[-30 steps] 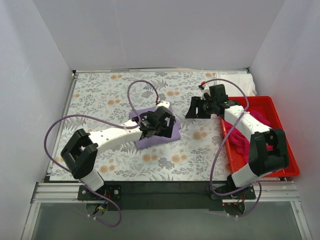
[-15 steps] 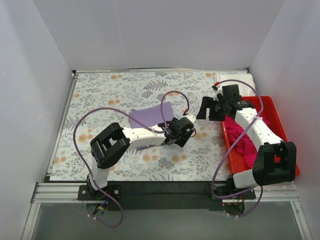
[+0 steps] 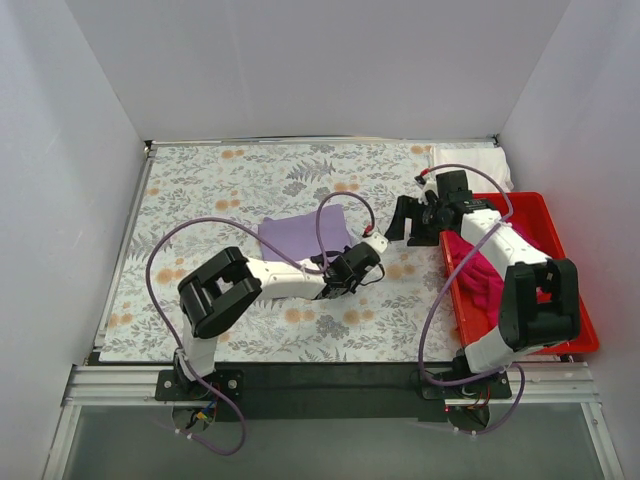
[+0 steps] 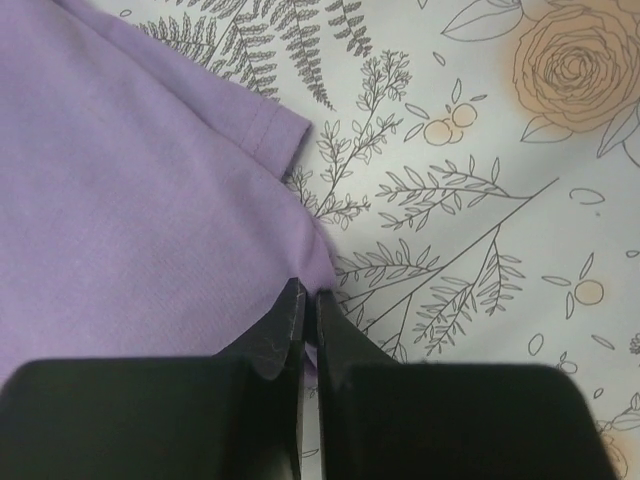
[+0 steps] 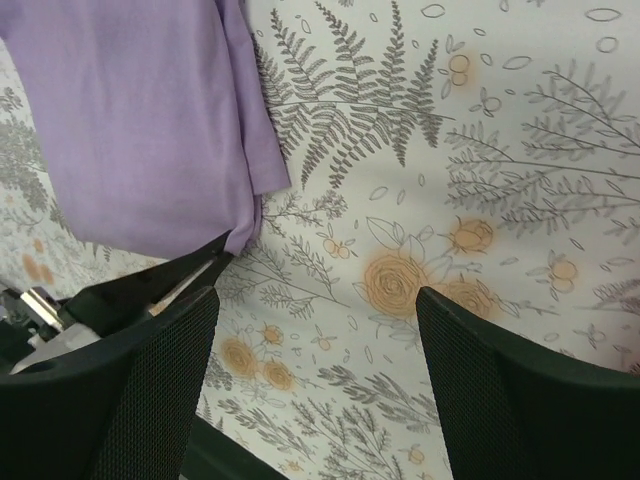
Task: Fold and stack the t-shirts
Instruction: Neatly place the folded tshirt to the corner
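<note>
Left gripper (image 4: 305, 300) was clenched on a thin pinch of the lavender shirt (image 4: 130, 200). Its two fingers were pressed together, with a sliver of lilac cloth showing between them at the shirt's 4 o'clock corner as seen from above. The shirt lay flat as a compact patch near the middle of the tablecloth (image 3: 220, 180), one hemmed edge showing beside the pinched corner.

Right gripper (image 5: 310, 300) hung released, fingers wide apart, over bare cloth at 3 o'clock of the shirt. It touched nothing.

The fabric looked light, limp and thin, so it would probably drape and drag rather than hold a shape. A pull on a single corner was likely to stretch or undo the layers. A hem or seam would give the firmest grip, and two corners of one edge taken together should keep a fold square. The cloth seemed unlikely to slip from shut fingers, though it might bunch the tablecloth under it.

A red bin (image 3: 540, 215) sat at the table's 3 o'clock side and held the magenta shirt (image 3: 480, 280), crumpled along its inner wall. The white shirt (image 3: 480, 163) lay outside the bin, at the table's 1 o'clock corner, just behind the rim.
</note>
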Controlling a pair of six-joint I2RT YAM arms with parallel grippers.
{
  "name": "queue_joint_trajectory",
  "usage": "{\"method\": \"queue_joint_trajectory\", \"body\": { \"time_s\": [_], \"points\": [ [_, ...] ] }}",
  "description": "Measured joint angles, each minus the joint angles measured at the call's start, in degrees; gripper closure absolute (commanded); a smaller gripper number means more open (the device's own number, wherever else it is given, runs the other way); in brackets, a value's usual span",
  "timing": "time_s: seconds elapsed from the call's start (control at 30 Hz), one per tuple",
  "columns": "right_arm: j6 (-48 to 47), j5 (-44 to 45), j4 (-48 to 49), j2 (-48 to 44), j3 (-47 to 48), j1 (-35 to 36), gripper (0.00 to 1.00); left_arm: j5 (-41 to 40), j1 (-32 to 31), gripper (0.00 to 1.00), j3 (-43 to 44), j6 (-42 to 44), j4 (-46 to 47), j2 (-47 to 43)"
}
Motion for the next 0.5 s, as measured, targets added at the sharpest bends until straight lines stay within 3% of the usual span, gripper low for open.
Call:
{"method": "queue_joint_trajectory", "body": {
  "time_s": [0.2,0.5],
  "points": [
    [3.7,-4.8,7.2,6.7,-0.2,1.2,0.26,0.7,0.0,1.0,-6.1,-1.0,2.4,-5.8],
    [12.2,-8.9,18.1,16.6,-0.4,6.8,0.25,1.1,0.9,1.0,-7.1,-4.2,4.3,-10.8]
  ]
}}
